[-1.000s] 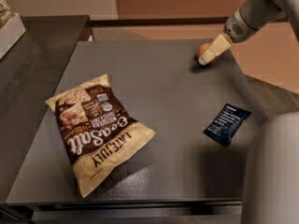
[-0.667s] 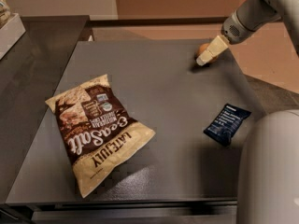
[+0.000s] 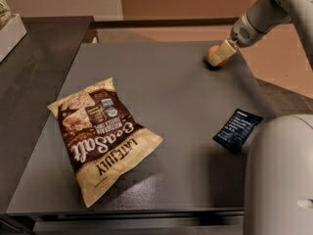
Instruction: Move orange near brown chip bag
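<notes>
Orange is picked out at the far right corner of the dark table, close to the back edge. The gripper is seen right on it, brought in from the right on a pale arm that slants down out of the top corner. The fruit is partly covered by the gripper's cream tip, and only its left side is shown. Whether it is grasped or merely touched cannot be told from this angle.

Attention is turned to the target. The brown chip bag is laid flat on the near left of the table, well apart from the fruit, with its long axis run from far-left to near-right. From the gripper, then, the bag is found across the table on a diagonal, toward the near-left. The bag's right-hand long edge is the side nearest to the orange, and bare tabletop is left open between the two.

A small navy wrapper is noted near the right edge, off that diagonal line, so it is judged unlikely to be disturbed. The task is judged to be at its start: the orange is not yet near the bag, and a firm hold would be wanted before the long carry across.
</notes>
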